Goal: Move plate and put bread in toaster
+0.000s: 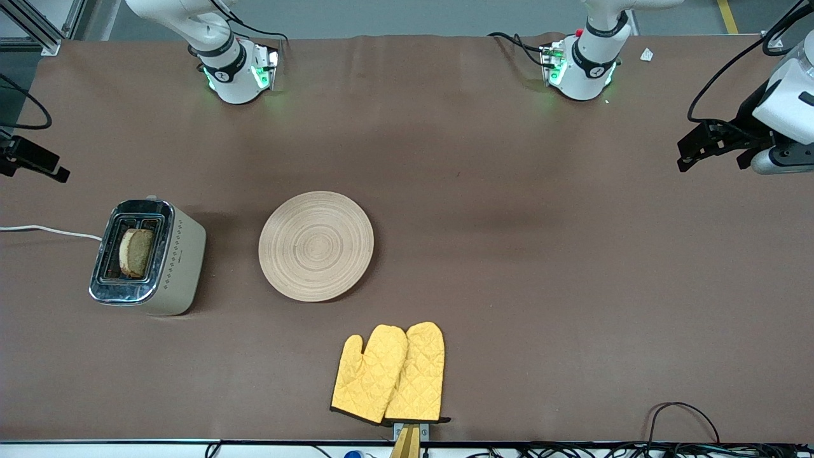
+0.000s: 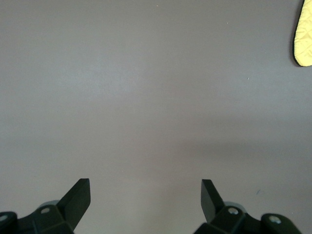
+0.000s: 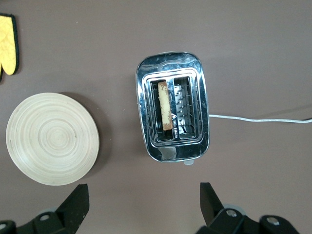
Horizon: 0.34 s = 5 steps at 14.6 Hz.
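Note:
The cream toaster (image 1: 184, 251) with a chrome top stands at the right arm's end of the table. The brown bread slice (image 1: 135, 252) stands upright in one of its slots. In the right wrist view the bread (image 3: 165, 109) sits in the slot nearer the plate, inside the toaster (image 3: 170, 66). The round light-wood plate (image 1: 316, 246) lies empty beside the toaster, toward the table's middle, and also shows in the right wrist view (image 3: 52, 139). My right gripper (image 3: 144, 185) is open and empty, high up by the toaster's end (image 1: 38, 165). My left gripper (image 2: 146, 181) is open and empty over bare table at the left arm's end (image 1: 690, 152).
A pair of yellow oven mitts (image 1: 391, 375) lies nearer the front camera than the plate, at the table's edge; it shows in both wrist views (image 2: 304, 34) (image 3: 7, 44). The toaster's white cord (image 1: 51, 230) runs off the table's end.

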Available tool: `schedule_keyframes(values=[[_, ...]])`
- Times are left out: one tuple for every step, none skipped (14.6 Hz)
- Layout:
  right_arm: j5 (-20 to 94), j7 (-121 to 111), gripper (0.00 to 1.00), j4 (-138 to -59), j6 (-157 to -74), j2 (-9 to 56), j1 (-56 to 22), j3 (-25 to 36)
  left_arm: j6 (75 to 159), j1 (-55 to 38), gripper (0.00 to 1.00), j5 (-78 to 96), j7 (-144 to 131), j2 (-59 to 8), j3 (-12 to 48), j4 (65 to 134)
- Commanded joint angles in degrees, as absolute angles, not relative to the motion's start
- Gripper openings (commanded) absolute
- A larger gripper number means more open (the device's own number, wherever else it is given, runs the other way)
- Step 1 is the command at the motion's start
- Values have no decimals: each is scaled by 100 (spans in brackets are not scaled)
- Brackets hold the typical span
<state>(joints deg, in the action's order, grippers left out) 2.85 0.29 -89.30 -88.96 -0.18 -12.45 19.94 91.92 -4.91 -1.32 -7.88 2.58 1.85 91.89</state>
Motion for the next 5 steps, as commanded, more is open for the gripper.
schedule_keyframes(values=[[317, -97, 100, -9229, -9070, -246, -1230, 1907, 9220, -492, 100, -105, -686, 246, 158, 9141], [308, -131, 100, -9229, -9062, -237, -1222, 1907, 9220, -483, 100, -123, -694, 246, 158, 9123], [299, -167, 100, -9246, -9053, -237, -1213, 1907, 9220, -483, 100, -123, -720, 237, 150, 9106], [290, -167, 100, -9237, -9053, -246, -1222, 1907, 9220, -501, 100, -140, -764, 194, 149, 9088], [255, -167, 100, -9229, -9053, -237, -1222, 1899, 9211, -501, 100, -141, -747, 176, 149, 9053]])
